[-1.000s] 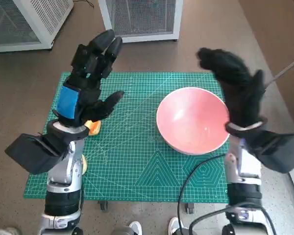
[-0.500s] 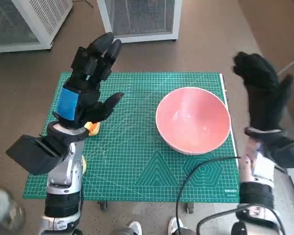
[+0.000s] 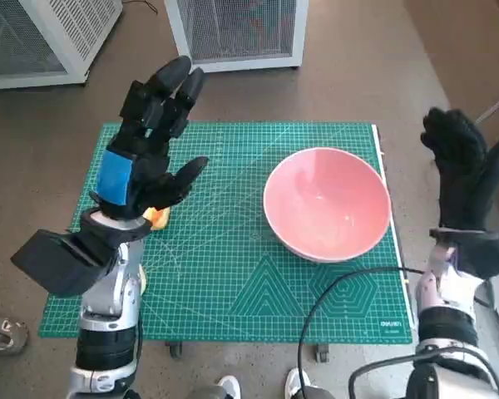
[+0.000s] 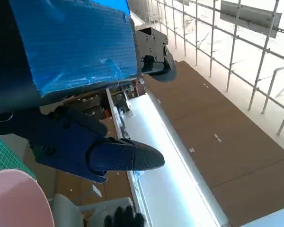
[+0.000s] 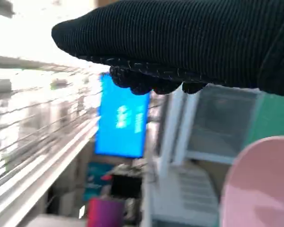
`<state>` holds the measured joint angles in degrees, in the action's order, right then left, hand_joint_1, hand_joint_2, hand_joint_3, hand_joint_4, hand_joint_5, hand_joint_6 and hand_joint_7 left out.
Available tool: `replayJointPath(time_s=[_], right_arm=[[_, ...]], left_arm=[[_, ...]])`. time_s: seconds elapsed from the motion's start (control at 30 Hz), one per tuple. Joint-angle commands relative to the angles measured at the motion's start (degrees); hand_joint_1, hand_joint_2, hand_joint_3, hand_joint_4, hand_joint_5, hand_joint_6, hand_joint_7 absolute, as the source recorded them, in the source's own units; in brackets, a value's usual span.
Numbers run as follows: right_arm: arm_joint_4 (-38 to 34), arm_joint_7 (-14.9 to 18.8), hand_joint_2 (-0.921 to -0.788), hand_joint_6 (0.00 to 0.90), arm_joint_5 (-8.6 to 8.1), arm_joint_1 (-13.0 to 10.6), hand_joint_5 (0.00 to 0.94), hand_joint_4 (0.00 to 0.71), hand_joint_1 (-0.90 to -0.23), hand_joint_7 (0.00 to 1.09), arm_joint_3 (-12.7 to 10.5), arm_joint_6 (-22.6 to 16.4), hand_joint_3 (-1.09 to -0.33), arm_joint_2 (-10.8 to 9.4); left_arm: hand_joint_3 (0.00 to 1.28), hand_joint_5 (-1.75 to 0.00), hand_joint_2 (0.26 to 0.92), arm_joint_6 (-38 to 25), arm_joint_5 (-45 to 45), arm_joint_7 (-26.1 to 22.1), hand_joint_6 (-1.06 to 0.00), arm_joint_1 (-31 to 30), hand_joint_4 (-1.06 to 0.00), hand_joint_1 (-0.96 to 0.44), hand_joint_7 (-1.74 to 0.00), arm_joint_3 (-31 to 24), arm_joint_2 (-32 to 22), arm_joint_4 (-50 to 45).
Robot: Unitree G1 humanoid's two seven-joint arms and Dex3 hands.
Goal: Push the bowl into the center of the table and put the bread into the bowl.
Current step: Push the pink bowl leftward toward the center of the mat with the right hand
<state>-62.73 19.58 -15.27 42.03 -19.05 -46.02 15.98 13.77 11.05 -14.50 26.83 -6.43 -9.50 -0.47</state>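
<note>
The pink bowl stands on the right half of the green cutting mat, near its right edge. The bowl's rim also shows in the left wrist view and the right wrist view. A small piece of orange bread lies on the mat's left side, mostly hidden under my left hand. That hand is raised above the mat with its fingers spread, holding nothing. My right hand is lifted off to the right of the bowl, beyond the mat's edge, fingers apart and empty.
Two white mesh-fronted cabinets stand on the floor behind the table. A black cable runs over the mat's front right part. A person's shoe shows at the lower left, and two shoe tips below the table's front edge.
My right hand has swung from over the bowl's far right rim out to the right, past the mat's edge. The bowl and my left hand have stayed put.
</note>
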Motion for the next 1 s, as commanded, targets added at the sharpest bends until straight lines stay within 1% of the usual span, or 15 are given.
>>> replayJointPath(time_s=[0.03,0.2,0.27,0.47,0.57,0.63,0.73,0.93,1.0], right_arm=[[-5.4,-3.02,-0.921,0.285,1.99,-0.56,0.0,0.201,-0.587,0.03,-0.02,1.52,-0.712,0.21],[-8.67,-7.11,-0.921,0.286,4.53,-0.56,0.003,0.208,-0.574,0.03,1.05,3.61,-0.733,-0.81],[-9.35,-8.05,-0.921,0.286,5.12,-0.54,0.003,0.209,-0.572,0.03,1.26,4.28,-0.739,-1.17],[-11.04,-10.49,-0.921,0.291,6.6,-0.32,0.002,0.209,-0.555,0.03,1.94,7.79,-0.754,-3.22],[-11.59,-10.88,-0.921,0.291,6.67,0.05,0.001,0.206,-0.56,0.03,1.85,10.36,-0.758,-4.71],[-11.61,-10.99,-0.921,0.295,6.68,0.17,0.001,0.206,-0.56,0.03,1.67,11.22,-0.76,-5.26],[-11.78,-10.87,-0.921,0.306,6.48,0.57,0.001,0.205,-0.563,0.04,1.45,13.06,-0.756,-6.61],[-11.88,-11.42,-0.921,0.326,7.4,1.35,0.003,0.211,-0.582,0.04,2.14,15.21,-0.748,-8.61],[-11.96,-11.34,-0.921,0.328,7.47,1.73,0.004,0.214,-0.584,0.04,2.26,15.97,-0.749,-9.22]], left_arm=[[0.33,0.0,0.921,0.09,0.13,0.06,-0.08,-0.15,-0.28,-0.51,-0.58,-0.07,-0.15,-0.54],[0.33,0.0,0.921,-0.21,0.2,-0.1,-0.07,-0.27,-0.28,-0.51,-0.58,-0.15,-0.42,-0.72],[0.33,0.0,0.921,-0.24,0.3,-0.19,-0.07,-0.34,-0.28,-0.51,-0.58,-0.2,-0.5,-0.74],[0.33,0.0,0.921,-0.33,0.56,-0.36,-0.07,-0.79,-0.28,-0.5,-0.58,-0.38,-0.71,-1.09],[0.33,0.0,0.921,-0.44,0.85,-0.53,-0.07,-1.15,-0.28,-0.5,-0.57,-0.59,-0.93,-1.39],[0.33,0.0,0.921,-0.51,0.94,-0.56,-0.07,-1.27,-0.28,-0.49,-0.57,-0.68,-1.0,-1.51],[0.33,0.0,0.921,-0.59,1.34,-0.76,-0.07,-1.76,-0.28,-0.49,-0.56,-1.05,-1.21,-1.89],[0.32,0.0,0.921,-0.85,1.79,-0.77,-0.08,-2.82,-0.28,-0.51,-0.56,-1.47,-1.46,-3.0],[0.32,0.0,0.921,-0.87,1.9,-0.71,-0.08,-3.13,-0.28,-0.51,-0.55,-1.63,-1.53,-3.26]])
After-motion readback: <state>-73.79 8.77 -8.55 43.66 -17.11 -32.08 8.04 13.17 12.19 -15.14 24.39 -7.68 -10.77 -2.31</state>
